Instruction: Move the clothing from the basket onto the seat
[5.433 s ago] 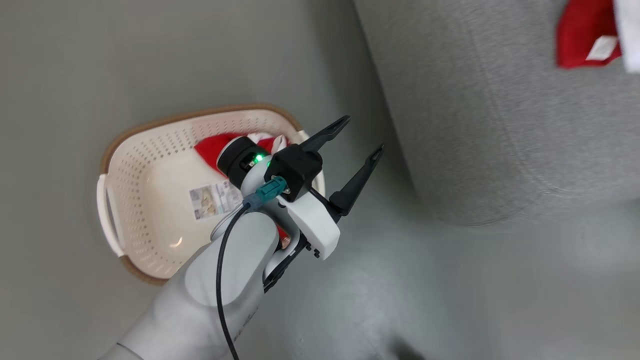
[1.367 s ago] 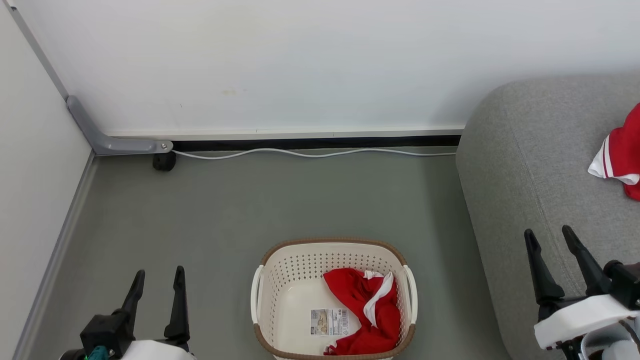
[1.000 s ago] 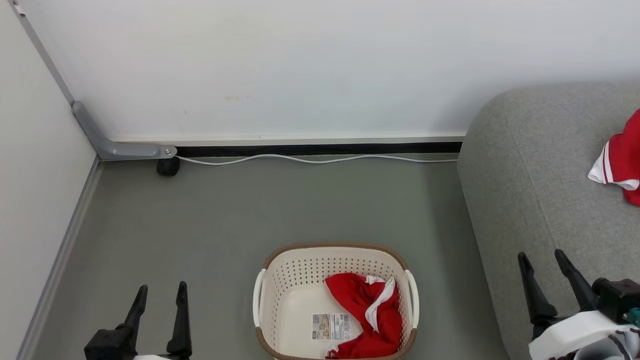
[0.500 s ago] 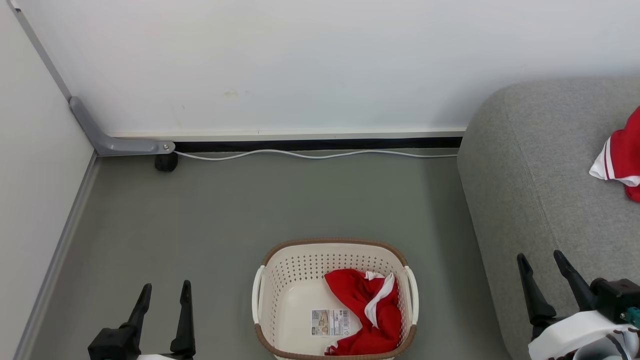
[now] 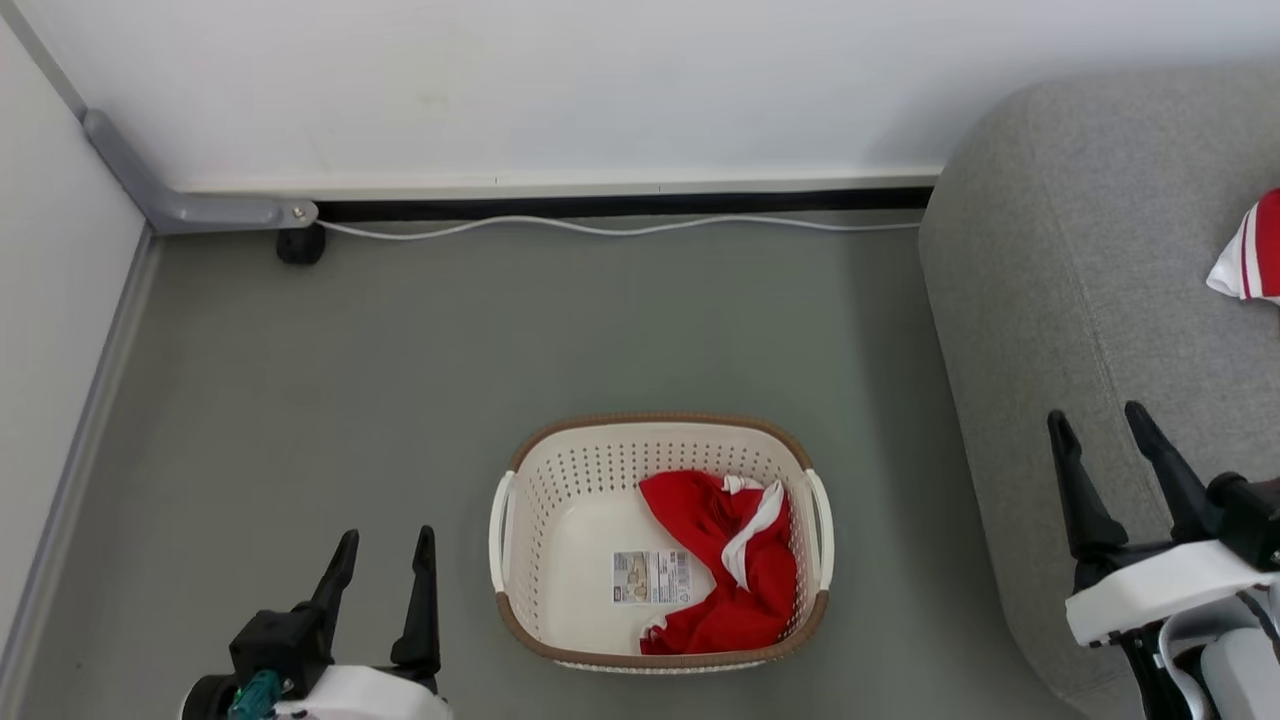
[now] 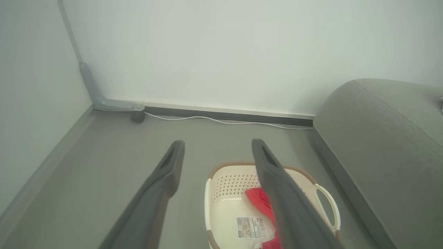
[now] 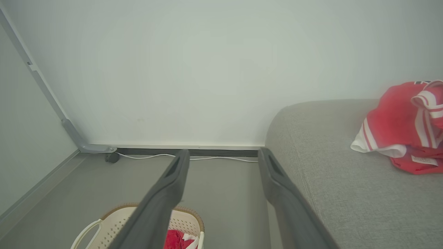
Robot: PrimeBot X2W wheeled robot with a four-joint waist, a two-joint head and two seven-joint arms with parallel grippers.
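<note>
Clothing (image 5: 730, 565) in the basket (image 5: 655, 420) was one red garment, bunched up against the basket's right wall and front right corner, with a white strip of trim running across the top of the heap. Left half of the basket's bottom was plain cream plastic, and the barcode label (image 5: 652, 577) stuck there was just touching the garment's left edge. The other red garment (image 5: 1255, 255), white stripes and all, lay crumpled on top of the seat (image 5: 1050, 250), well in from the seat's left edge, and the head view cut most of it off. Basket stood on the grey floor (image 5: 350, 380), near the seat's left edge but not touching it, and well short of the floor's far edge, where a white cable (image 5: 600, 228) ran along the foot of the wall (image 5: 600, 80). Left gripper (image 5: 387, 535) hovered over the floor just off the basket's front left corner, fingers spread apart and pinching nothing. Right gripper (image 5: 1094, 412) was up over the seat's left edge toward its front corner, fingers spread as well, also pinching nothing.
</note>
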